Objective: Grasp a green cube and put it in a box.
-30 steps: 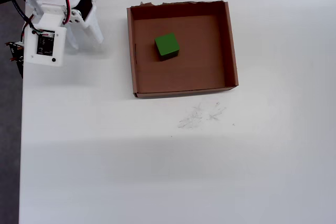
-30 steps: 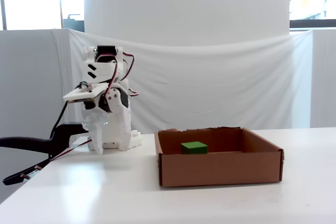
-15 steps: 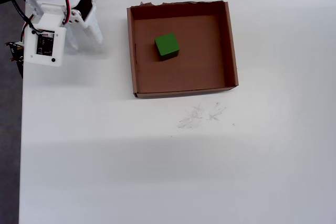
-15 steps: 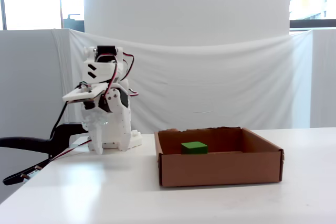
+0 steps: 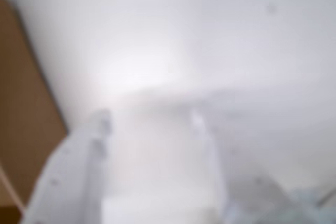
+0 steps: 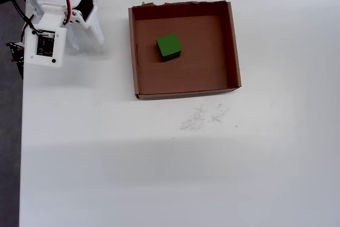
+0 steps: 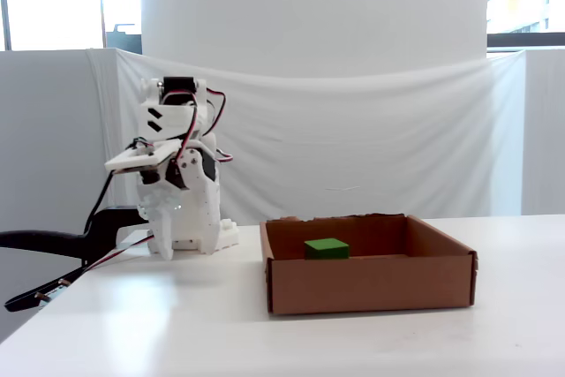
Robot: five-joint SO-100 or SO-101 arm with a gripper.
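**A:** Start with the wrist view. What do you get from it?

**B:** Very little, it's blurred. You can make out the end effector (image 5: 149, 119) with its two pale fingers apart and nothing but bare white worktop (image 5: 236, 51) between them. A brown edge of the box (image 5: 21, 114) sits at the left. No cube here.

**A:** And the overhead view?

**B:** The green cube (image 6: 169, 46) lies inside the box (image 6: 234, 51), in its upper-left part, clear of the walls. Your arm is folded at the top left corner, well apart from the box, so the cube lies to its right in this view.

**A:** The fixed view?

**B:** Same story: the cube (image 7: 327, 248) rests on the box floor, and the arm stands tucked upright at the left, fingers pointing down at the worktop. I'd judge the placing done.
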